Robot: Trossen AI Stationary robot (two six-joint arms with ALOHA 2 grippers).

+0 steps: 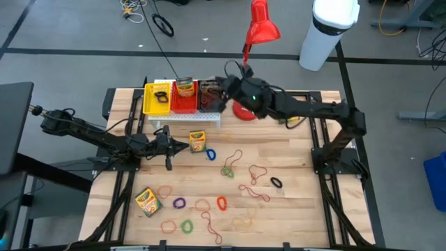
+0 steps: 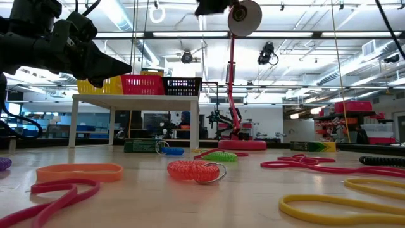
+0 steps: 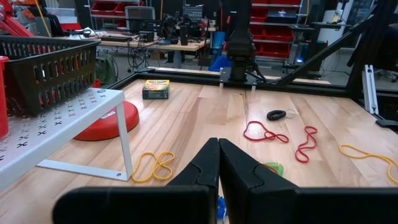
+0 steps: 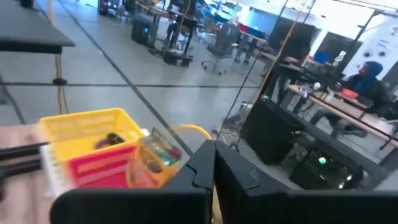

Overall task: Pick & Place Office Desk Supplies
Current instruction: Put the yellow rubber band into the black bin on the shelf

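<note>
Green-and-yellow crayon box (image 1: 198,141) lies just right of my clenched, empty left claw (image 1: 182,146), near the white rack (image 1: 187,118). Far side, my right claw (image 1: 214,93), also clenched, hangs over the black basket (image 1: 209,97). Rubber bands (image 1: 221,203) scatter nearer.

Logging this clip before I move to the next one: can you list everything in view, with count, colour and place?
Baskets: three, yellow, red and black, side by side on the white rack.
Rack: one, white, perforated, at the table's far edge.
Crayon boxes: four seen, green and yellow; one in the red basket, one in front of the rack, one near the front left, one right of the lamp.
Rubber bands: many loops, red, brown, purple, blue, green, black, scattered over the table.
Lamp: one, red, standing right of the rack.
Table: one, light wood.
Left claw: shut, empty, beside the box in front of the rack.
Right claw: shut, over the black basket.
</note>
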